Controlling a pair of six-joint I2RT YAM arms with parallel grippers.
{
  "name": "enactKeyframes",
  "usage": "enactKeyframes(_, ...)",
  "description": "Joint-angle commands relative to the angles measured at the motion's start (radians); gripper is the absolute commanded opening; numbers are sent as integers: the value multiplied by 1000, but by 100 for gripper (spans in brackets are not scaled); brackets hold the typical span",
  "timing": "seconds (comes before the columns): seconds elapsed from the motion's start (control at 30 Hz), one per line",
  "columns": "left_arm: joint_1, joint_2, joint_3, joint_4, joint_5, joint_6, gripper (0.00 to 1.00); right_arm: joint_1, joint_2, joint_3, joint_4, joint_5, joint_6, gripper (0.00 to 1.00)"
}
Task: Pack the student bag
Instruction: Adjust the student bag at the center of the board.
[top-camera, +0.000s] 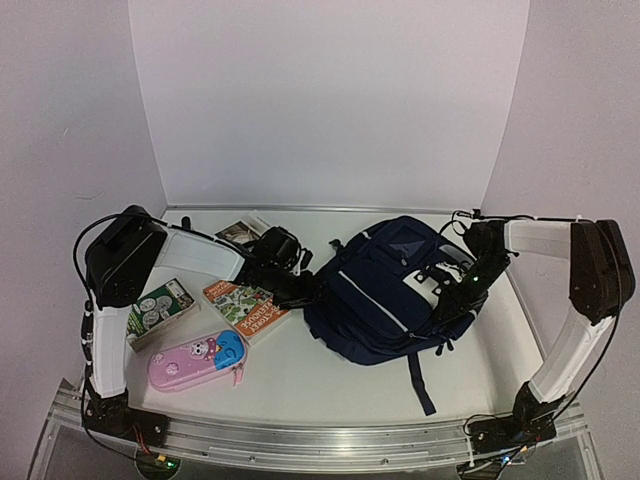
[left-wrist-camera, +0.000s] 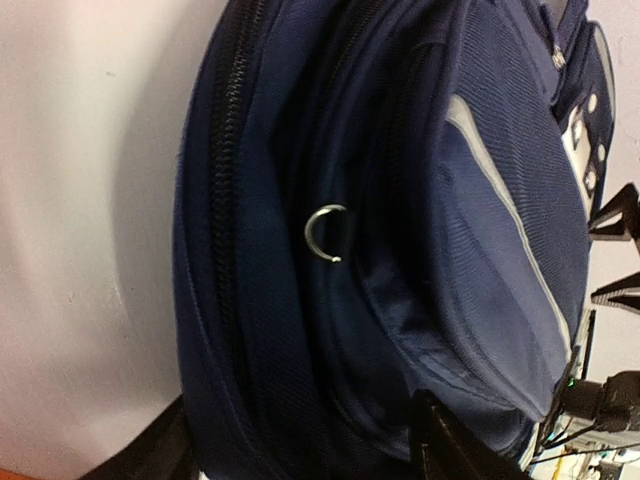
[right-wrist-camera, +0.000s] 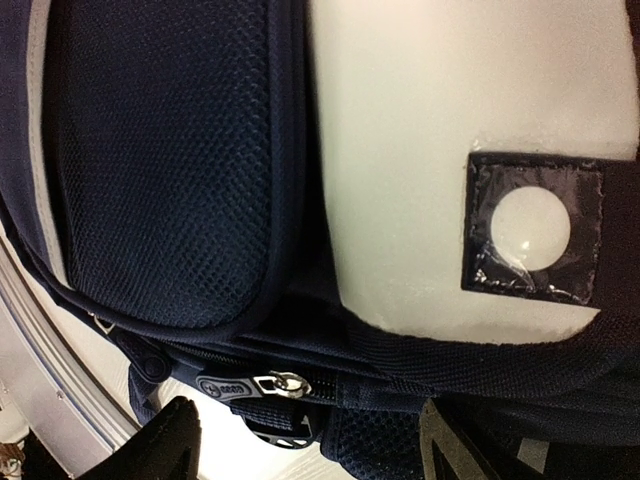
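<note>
- Jaws first: the right gripper (top-camera: 452, 305) has both fingers spread apart with nothing between them. A zip pull (right-wrist-camera: 285, 385) sits just ahead, in line with the gap.
- Same story on the left gripper (top-camera: 305, 290): fingers parted and empty. Its nose is right up against the backpack (top-camera: 400, 290), with a small metal ring (left-wrist-camera: 325, 232) on the fabric dead ahead.
- Nearest my end of the table (top-camera: 300, 400) lies a pink pencil case (top-camera: 195, 360), left of centre. One dark strap (top-camera: 422, 385) trails towards me from the backpack.
- A little further in, a picture book (top-camera: 247, 308) rests just beside the left gripper, not packed yet.
- Now the backpack itself: it lies flat, right of centre, front face up. Its long axis runs away from me towards the back wall, with the near end swung slightly left. I've got one arm on each flank.
- My read is that every zip I can see looks shut, so opening comes first. The right arm seems better placed, with that pull lying straight off its jaws.
</note>
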Motion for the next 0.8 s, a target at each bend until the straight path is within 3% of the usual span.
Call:
enactKeyframes(0.0,-24,15,19,47,29,-2,53,2,20,24,39,26,39,75)
enactKeyframes(0.17,-26,-19,-48,145,38,3,15,8,-46,69,30,10,39,77)
enactKeyframes(0.27,-37,2,-64,180,59,14,1,52,-84,96,10,-1,51,80)
enactKeyframes(0.37,-55,31,-97,256,70,11,0,100,-97,118,0,-63,88,81)
enactKeyframes(0.53,-62,89,-160,412,112,-64,13,194,-56,170,7,-91,141,82)
enactKeyframes(0.77,-74,87,-226,544,131,-128,30,367,27,244,124,125,254,86)
